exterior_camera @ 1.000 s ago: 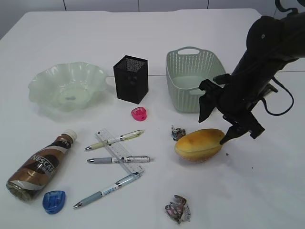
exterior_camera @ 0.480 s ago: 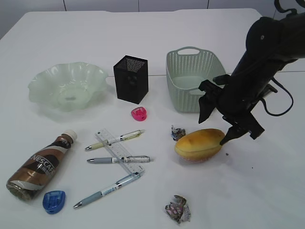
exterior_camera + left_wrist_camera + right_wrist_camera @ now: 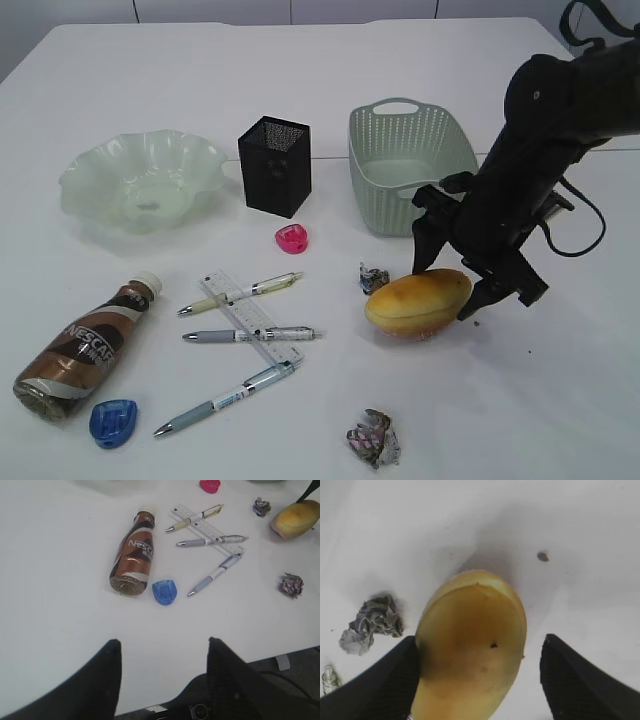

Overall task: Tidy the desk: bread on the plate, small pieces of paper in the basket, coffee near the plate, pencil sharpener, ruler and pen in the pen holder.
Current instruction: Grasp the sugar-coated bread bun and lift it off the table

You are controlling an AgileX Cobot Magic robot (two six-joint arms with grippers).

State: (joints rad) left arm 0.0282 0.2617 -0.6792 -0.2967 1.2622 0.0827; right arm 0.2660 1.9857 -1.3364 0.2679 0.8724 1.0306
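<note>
Right end effector [image 3: 445, 277] wide around bread [image 3: 418, 303]

Right arm: black, reaching in from the upper right, forearm angled down and leftward, cable looped at its side. Right pincer [image 3: 447, 283]: low over the worktop, jaws spread wide and pointing down, one finger [image 3: 380, 685] at each side of the bread [image 3: 418, 303]; contact cannot be told. Left pincer [image 3: 162, 672]: jaws apart, nothing between them, hovering above the worktop's near edge.
</note>
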